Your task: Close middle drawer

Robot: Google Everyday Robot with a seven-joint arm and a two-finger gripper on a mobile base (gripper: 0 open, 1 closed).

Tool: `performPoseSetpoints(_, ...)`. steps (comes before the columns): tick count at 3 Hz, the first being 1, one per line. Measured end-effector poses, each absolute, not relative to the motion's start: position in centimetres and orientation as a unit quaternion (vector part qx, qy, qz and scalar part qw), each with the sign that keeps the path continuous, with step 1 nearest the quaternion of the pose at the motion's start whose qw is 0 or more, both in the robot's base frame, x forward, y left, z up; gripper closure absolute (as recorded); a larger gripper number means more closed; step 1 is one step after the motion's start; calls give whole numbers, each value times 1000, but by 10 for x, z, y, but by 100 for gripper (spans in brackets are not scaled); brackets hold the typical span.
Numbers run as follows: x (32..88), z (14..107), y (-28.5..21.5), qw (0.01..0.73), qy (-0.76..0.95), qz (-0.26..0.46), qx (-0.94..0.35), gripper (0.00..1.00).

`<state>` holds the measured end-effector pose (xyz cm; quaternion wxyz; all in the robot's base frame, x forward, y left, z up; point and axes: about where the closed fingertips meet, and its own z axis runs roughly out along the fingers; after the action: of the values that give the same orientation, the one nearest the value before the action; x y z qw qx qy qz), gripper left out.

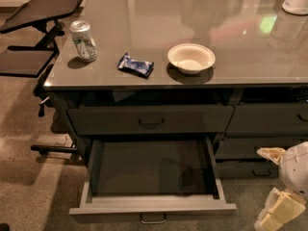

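**Matt grey metal under a glossy top**

The gripper [269,186], low at the right edge, looks like smooth cream plastic with a dull sheen. To its left, the middle drawer [154,208] shows matt dark grey metal in its tray, a paler painted rim and a shinier bar handle. Above the gripper the tabletop [240,57] is glossy and mirror-smooth. On it stand a bright metal can [83,40], a crinkled, foil-like blue wrapper [135,65] and a matt white bowl [191,57], possibly paper. The floor [243,189] beside the gripper is rough and speckled.

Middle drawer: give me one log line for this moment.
middle drawer: pulled far out | gripper: low, right of drawer, apart from it | handle: untouched | close: not yet done
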<state>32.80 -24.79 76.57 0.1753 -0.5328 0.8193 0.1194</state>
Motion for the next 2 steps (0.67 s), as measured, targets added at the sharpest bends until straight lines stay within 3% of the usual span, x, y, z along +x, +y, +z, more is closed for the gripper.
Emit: performPoseSetpoints(2, 324, 733, -243, 175, 818, 144, -529, 0)
